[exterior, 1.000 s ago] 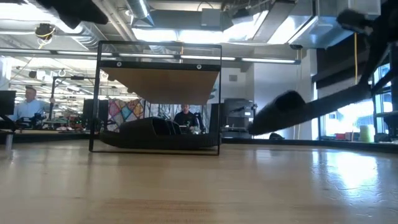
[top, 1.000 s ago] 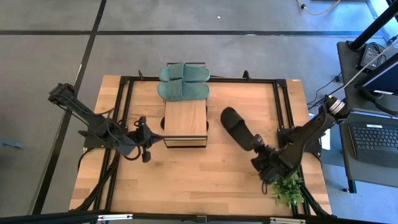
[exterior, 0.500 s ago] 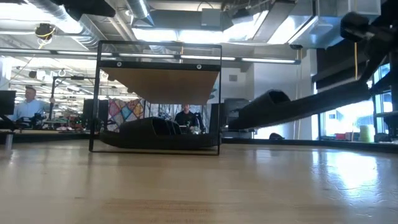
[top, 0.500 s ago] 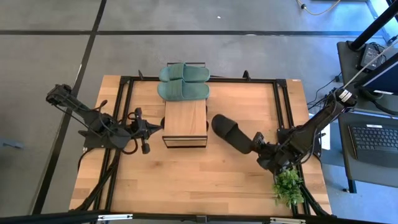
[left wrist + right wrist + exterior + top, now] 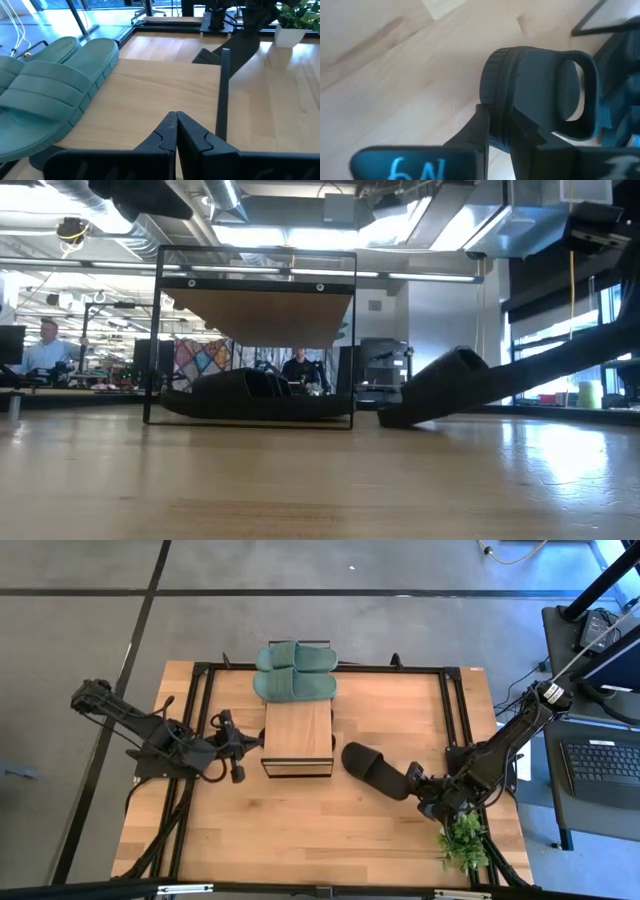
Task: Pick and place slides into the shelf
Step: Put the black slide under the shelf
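The shelf point(image 5: 298, 730) stands mid-table, and two sage green slides point(image 5: 295, 672) lie side by side on the far end of its plank top point(image 5: 165, 82). Black slides point(image 5: 255, 392) sit on the table under it. My right gripper point(image 5: 414, 781), to the shelf's right, is shut on another black slide point(image 5: 372, 766). My left gripper point(image 5: 256, 740) is shut point(image 5: 176, 120). It hovers at the shelf's left edge at plank height, and I see it touching nothing. My right gripper pinches the black slide's heel end point(image 5: 501, 131) between its two fingers, coming steeply down from the table's right side along the slide's length. The slide tilts, its strap end point(image 5: 392, 418) down at the tabletop and its heel raised toward the gripper.
A small potted plant point(image 5: 463, 841) stands at the near right corner, close behind my right arm. Black frame rails point(image 5: 200, 720) run along the table's sides. Bare wood point(image 5: 310, 825) stretches between the shelf and the near edge. People sit in the room beyond point(image 5: 45, 345).
My right gripper carried the black slide toward the shelf, then lowered it and tipped it forward, so the strap end dropped from mid-air to the tabletop. My left gripper shifted a little up and toward the far side, along the shelf's left edge.
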### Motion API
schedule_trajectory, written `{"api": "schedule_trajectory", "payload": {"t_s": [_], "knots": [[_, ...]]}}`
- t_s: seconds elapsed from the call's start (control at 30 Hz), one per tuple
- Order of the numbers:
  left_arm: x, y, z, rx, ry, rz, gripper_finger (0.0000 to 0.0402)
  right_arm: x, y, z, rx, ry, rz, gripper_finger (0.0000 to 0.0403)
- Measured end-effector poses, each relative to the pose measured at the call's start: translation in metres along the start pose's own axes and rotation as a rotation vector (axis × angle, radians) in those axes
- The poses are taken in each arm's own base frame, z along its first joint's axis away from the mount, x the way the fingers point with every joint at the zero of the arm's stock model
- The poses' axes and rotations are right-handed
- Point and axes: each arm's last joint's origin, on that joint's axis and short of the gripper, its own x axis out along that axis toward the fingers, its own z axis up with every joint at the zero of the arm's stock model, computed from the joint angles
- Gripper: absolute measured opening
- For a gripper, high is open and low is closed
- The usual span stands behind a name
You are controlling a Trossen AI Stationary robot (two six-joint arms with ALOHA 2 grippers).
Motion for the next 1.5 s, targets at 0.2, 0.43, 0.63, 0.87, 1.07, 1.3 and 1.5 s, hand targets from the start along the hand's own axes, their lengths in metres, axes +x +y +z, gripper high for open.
{"api": "schedule_trajectory", "payload": {"t_s": [0.2,0.43,0.63,0.87,1.07,1.3,1.5], "knots": [[0.002,0.002,0.000,-0.009,0.001,0.013,0.0000,0.000,0.000,0.003,-0.075,-0.035,0.007,0.0047],[0.002,0.002,0.000,-0.009,0.001,0.013,0.0000,0.014,0.005,-0.006,-0.113,-0.031,0.029,0.0047],[0.002,0.002,0.000,-0.010,0.001,0.013,0.0000,0.025,0.005,-0.012,-0.192,-0.029,0.021,0.0047],[0.002,0.002,0.000,-0.009,0.001,0.014,0.0000,0.029,-0.003,-0.014,-0.295,-0.047,0.050,0.0047],[0.002,0.002,0.000,-0.009,0.001,0.014,0.0000,0.035,-0.013,-0.019,-0.382,-0.035,0.059,0.0047],[0.002,0.002,0.000,-0.008,0.001,0.014,0.0000,0.041,-0.025,-0.025,-0.412,-0.068,0.099,0.0047],[0.002,0.002,0.000,-0.001,0.002,0.014,0.0000,0.045,-0.032,-0.029,-0.392,-0.111,0.144,0.0047]]}}
